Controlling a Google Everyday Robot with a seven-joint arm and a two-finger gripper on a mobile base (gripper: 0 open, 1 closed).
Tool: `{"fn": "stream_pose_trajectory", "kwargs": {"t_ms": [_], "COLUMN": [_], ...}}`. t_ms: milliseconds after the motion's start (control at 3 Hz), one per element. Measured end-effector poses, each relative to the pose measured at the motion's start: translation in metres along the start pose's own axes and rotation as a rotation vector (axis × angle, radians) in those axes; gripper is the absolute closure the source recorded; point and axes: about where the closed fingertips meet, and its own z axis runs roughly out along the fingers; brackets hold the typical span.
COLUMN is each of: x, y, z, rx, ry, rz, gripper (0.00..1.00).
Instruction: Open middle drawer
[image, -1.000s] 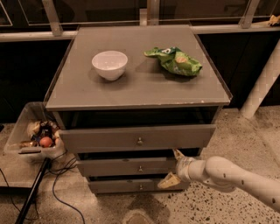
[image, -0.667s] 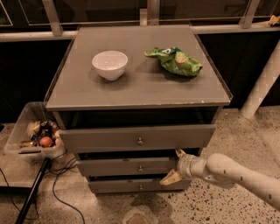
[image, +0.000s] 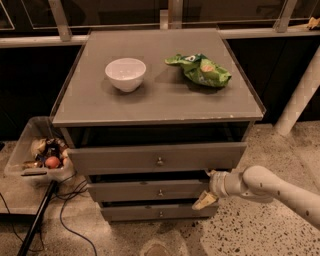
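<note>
The middle drawer (image: 135, 191) is a grey flat front with a small round knob (image: 160, 192), between a taller top drawer (image: 125, 160) and a bottom drawer (image: 130, 213) of a grey cabinet. It stands out a little from the cabinet. My gripper (image: 207, 187) is at the right end of the middle drawer's front. It is open, with one finger (image: 213, 174) above the front's top edge and the other (image: 204, 201) at its bottom edge. My pale arm (image: 270, 187) comes in from the right.
The top drawer is pulled out a little. A white bowl (image: 125, 74) and a green chip bag (image: 200, 69) lie on the cabinet top (image: 155, 102). A clear bin of items (image: 37, 156) and black cables (image: 70, 200) are at the left. A white post (image: 300, 95) stands at the right.
My gripper has shifted slightly to the right along the end of the middle drawer's front. The drawers look the same.
</note>
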Motion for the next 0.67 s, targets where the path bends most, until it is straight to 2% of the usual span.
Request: {"fn": "stream_pose_trajectory", "kwargs": {"t_ms": [667], "x": [-0.0058], "y": [0.0055], "z": [0.0063], "rx": [-0.025], "ry": [-0.009], "rz": [0.011], "gripper": [0.0]}}
